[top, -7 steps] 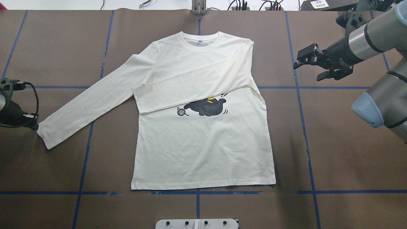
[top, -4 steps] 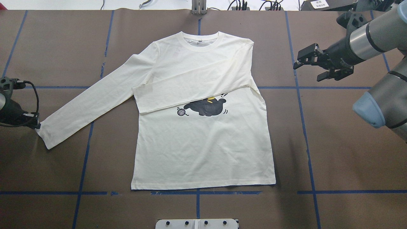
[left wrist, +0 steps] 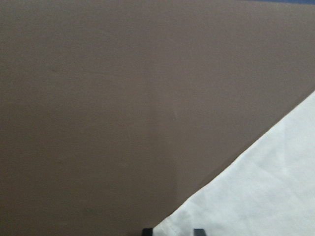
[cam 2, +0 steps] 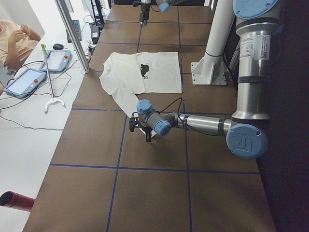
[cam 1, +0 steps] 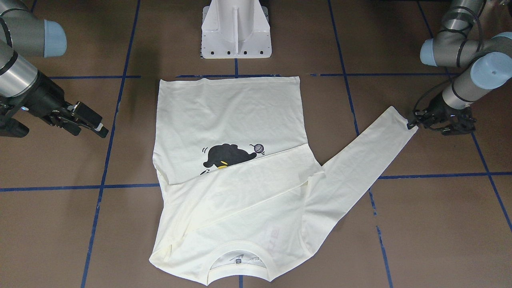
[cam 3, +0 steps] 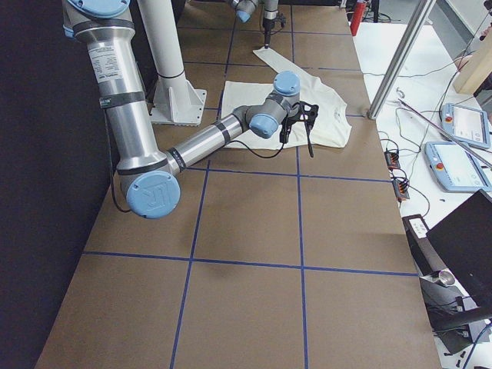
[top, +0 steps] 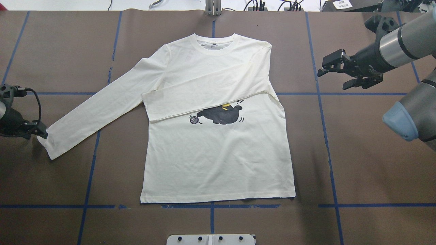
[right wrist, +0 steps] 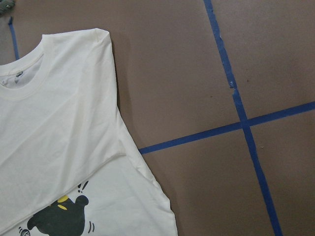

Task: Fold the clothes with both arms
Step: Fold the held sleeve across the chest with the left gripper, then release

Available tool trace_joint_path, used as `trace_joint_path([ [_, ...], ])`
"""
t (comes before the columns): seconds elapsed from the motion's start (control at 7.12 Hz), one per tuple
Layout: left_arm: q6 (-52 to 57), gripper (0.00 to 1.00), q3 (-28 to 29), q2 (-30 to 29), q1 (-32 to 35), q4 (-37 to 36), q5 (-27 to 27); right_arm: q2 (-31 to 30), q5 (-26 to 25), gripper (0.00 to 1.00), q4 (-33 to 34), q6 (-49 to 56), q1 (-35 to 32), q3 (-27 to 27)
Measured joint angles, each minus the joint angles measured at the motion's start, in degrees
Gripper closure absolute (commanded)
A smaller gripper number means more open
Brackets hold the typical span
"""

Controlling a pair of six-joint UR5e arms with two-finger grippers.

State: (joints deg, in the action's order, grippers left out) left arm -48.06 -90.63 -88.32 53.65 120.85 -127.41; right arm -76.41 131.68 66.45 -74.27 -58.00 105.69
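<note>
The left fingers are sitting at the cuff of the outstretched sleeve, low at the left edge of the overhead view. The wrist camera is showing only two dark tips with the cloth's edge between them, so they are not clamped but merely straddling it. The right fingers are hovering clearly apart and holding nothing, out at the upper right, well clear of the cloth. The cream long-sleeved cotton T-shirt with a black cartoon print is lying flat, print up, in the middle of the brown paper-covered worktop with blue tape lines, collar toward the top of the overhead view. Its other sleeve is already lying folded across the chest. The fabric is looking thin, light and limp, so it will likely drape and drag rather than keep its shape. The doubled hem of the cuff would probably give the firmest hold, pinched close to the edge and carried low across the chest.
</note>
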Motion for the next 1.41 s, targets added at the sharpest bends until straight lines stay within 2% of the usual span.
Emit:
trace_joint_path([
  [0.14, 0.04, 0.46, 0.12, 0.00, -0.23, -0.01, -0.04, -0.26, 0.06, 0.00, 0.00, 0.00, 0.00, 0.23],
  [0.28, 0.06, 0.65, 0.34, -0.03, -0.49, -0.04, -0.10, -0.47, 0.15, 0.00, 0.00, 0.00, 0.00, 0.43],
  [0.42, 0.06, 1.00, 0.54, -0.08, -0.77, 0.00, -0.18, -0.59, 0.25, 0.00, 0.00, 0.00, 0.00, 0.51],
  [0.84, 0.00, 1.00, -1.09, -0.74, -1.10, 0.00, -1.58, -0.92, 0.48, 0.00, 0.00, 0.00, -0.06, 0.76],
  [1.12, -4.41, 1.00, -6.51, -3.69, -1.23, -0.53, -5.35, -1.58, 0.57, 0.00, 0.00, 0.02, -0.10, 1.13],
  [1.26, -12.56, 1.00, -9.41, -9.89, -3.14, -2.69, -6.39, -1.82, 1.27, 0.00, 0.01, 0.23, -0.66, 1.13],
  [1.41, -21.93, 1.00, -10.17, -18.82, -7.75, -6.36, -5.47, -2.30, 2.96, 0.00, 0.07, 0.98, -2.28, 0.92],
])
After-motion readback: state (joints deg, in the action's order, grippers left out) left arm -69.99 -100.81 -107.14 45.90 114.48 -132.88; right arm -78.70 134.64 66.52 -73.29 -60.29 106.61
